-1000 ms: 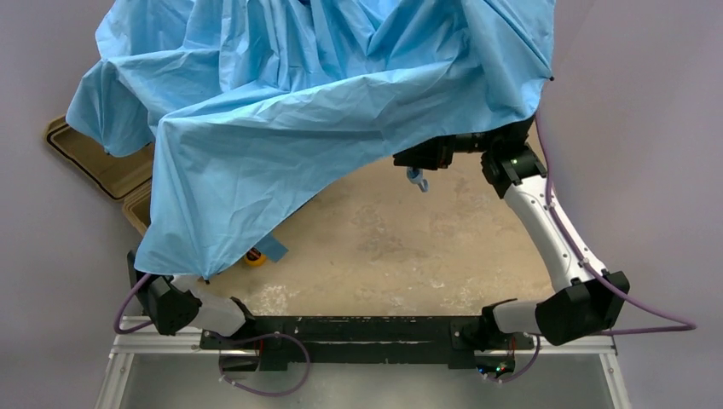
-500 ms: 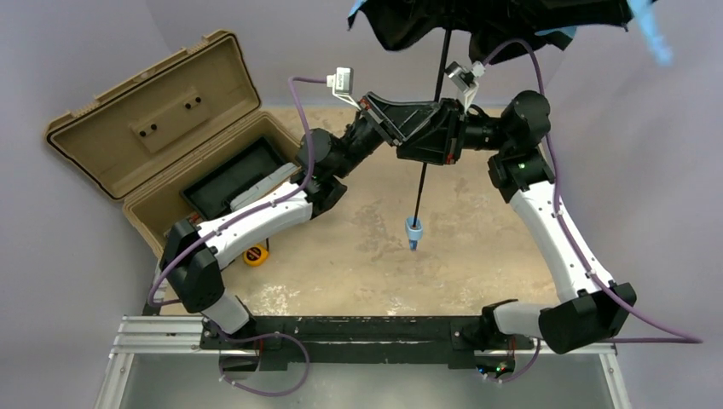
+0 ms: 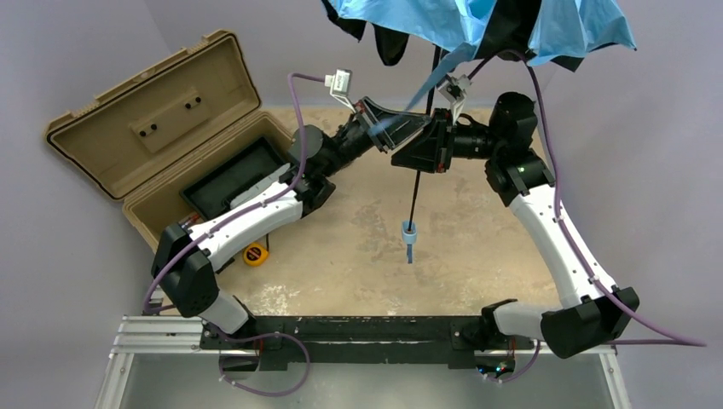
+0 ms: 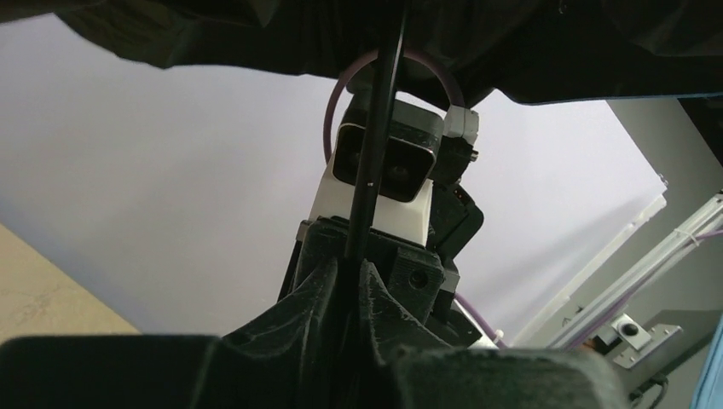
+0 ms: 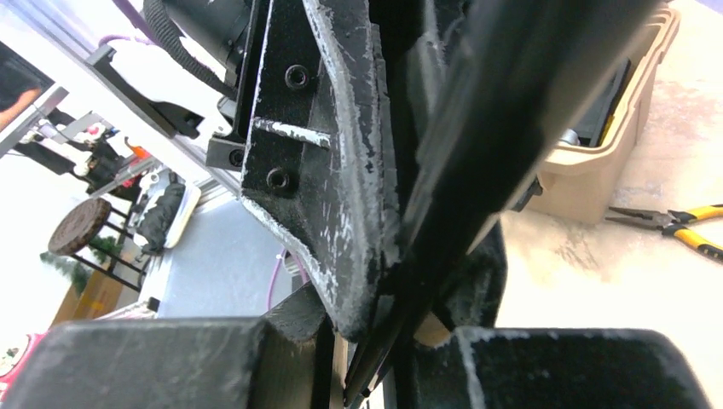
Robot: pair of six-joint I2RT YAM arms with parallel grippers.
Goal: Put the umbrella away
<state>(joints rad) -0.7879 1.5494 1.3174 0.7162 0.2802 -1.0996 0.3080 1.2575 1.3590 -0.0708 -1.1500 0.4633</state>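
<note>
Nearest, the handle (image 3: 409, 232) hangs free over the table (image 3: 477, 247), held by nothing. If the grip above gives way, the umbrella (image 3: 401, 17) likely drops handle-first or swings into an arm.

The whole load rides on the thin shaft (image 3: 417, 183). The right gripper (image 3: 416, 155) is clenched on it, and the left gripper (image 3: 418, 126) looks clenched on it just above, the two nearly touching. A round, slick shaft may twist or slide between the fingers. If the arms pull on slightly different lines, they may bend it.

A loose blue strip (image 3: 426, 89) lies across the left gripper and could get pinched or hide the shaft from it.

Farther up, the right arm's cable (image 3: 539, 94) loops up to the canopy (image 3: 563, 30), so fabric or ribs may snag it as things move. The canopy is spread wide, high above the far edge and partly out of view. Open like this it looks too broad for the case (image 3: 145, 128), so it has to be collapsed first.

Counted:
- one pair of pliers (image 3: 254, 254) on the table
- one handle
- one shaft
- two grippers on two arms
- one open case at far left
- one canopy, so one umbrella
</note>
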